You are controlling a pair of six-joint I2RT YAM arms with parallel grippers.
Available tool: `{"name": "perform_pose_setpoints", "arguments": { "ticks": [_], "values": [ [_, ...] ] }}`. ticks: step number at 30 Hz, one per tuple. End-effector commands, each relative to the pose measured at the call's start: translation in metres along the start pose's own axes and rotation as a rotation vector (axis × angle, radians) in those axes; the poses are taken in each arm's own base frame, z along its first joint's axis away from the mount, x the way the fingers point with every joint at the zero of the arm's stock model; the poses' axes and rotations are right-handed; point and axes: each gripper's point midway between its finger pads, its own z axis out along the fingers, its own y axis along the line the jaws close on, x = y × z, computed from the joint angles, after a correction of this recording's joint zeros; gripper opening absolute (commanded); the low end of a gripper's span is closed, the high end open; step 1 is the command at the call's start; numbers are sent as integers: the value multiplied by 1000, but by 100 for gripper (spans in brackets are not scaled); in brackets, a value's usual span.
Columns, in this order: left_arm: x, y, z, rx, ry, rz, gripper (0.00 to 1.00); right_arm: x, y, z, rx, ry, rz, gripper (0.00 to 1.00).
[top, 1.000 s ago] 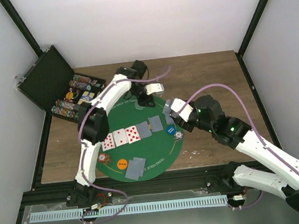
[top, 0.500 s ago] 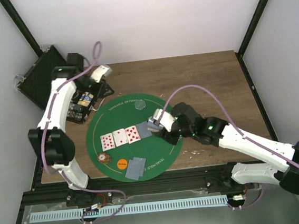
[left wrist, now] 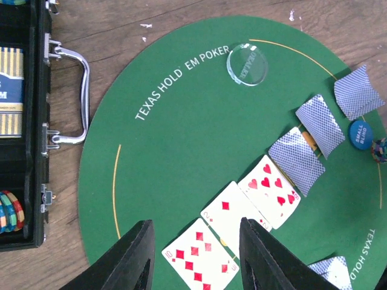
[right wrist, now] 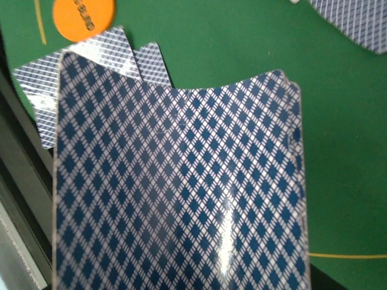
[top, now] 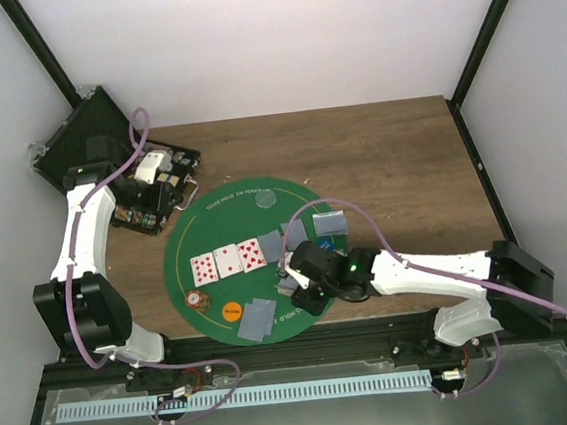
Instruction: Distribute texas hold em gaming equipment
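Note:
On the round green mat [top: 214, 224] lie three red face-up cards [top: 228, 261], face-down cards [top: 328, 222], an orange disc [top: 231, 312], a brownish chip stack [top: 197, 300] and a clear disc [top: 264, 200]. My right gripper [top: 292, 278] hangs low over the mat's near right part, shut on blue-backed playing cards [right wrist: 181, 181] that fill its wrist view and hide its fingers. A face-down pair [right wrist: 45, 81] and the orange disc [right wrist: 83, 17] show past them. My left gripper [left wrist: 196, 257] is open and empty, high above the ten of diamonds [left wrist: 193, 251].
An open black case [top: 87, 151] with chip rows [top: 147, 201] stands at the table's far left; my left gripper [top: 165, 179] is beside it. Its handle [left wrist: 78, 96] faces the mat. A blue disc [left wrist: 360, 134] lies by the face-down cards [left wrist: 296, 160]. Black frame posts border the table.
My left arm swung from the mat's far edge out left to the case, its jaws widening. My right arm moved from the mat's right side to its near part, holding the cards.

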Motion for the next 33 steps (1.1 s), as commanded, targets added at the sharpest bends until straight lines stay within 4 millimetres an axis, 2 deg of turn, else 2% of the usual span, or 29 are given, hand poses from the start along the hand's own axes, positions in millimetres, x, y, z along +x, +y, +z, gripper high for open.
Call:
{"name": "perform_pose_setpoints", "arguments": {
  "ticks": [1, 5, 8, 21, 29, 33],
  "values": [
    [-7, 1, -10, -40, -41, 22, 41, 5, -4, 12, 60, 19, 100, 42],
    [-9, 0, -14, -52, -54, 36, 41, 13, -3, 24, 57, 28, 138, 42],
    [-9, 0, -16, -59, -55, 44, 42, 23, -11, 30, 105, 63, 177, 42],
    [-7, 1, -17, -75, -60, 58, 42, 47, -32, 35, 238, 130, 278, 43],
    [-3, 0, -15, -70, -49, 56, 42, 36, -23, 23, 182, 80, 278, 43],
    [-3, 0, -17, -75, -52, 59, 42, 8, -17, 3, 163, 1, 239, 44]
  ]
}}
